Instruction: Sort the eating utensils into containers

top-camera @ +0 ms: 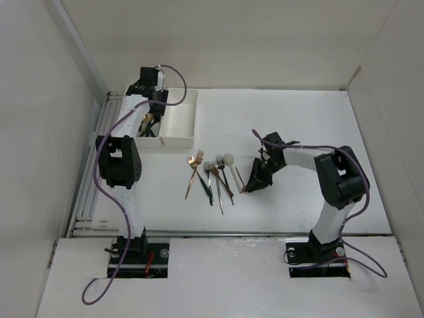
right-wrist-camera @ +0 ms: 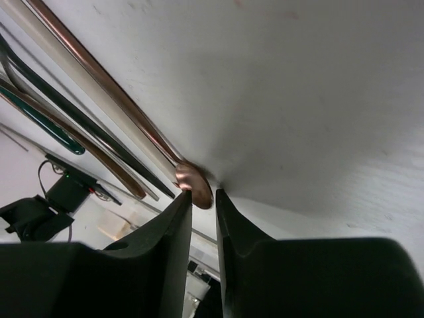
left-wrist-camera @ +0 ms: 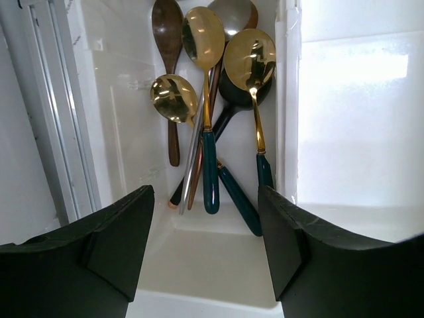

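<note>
Three glossy gold spoons (left-wrist-camera: pixel 203 36), white bin (left-wrist-camera: pixel 126 139)

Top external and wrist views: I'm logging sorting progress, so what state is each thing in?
Spoon bin: holds several spoons.
Neighbouring bin: looks empty.
Loose utensils: unsorted, clustered outside the bins.
Left pincer: open, over the first bin.
Right pincer: nearly closed at a copper spoon's bowl end; grip unclear.
</note>
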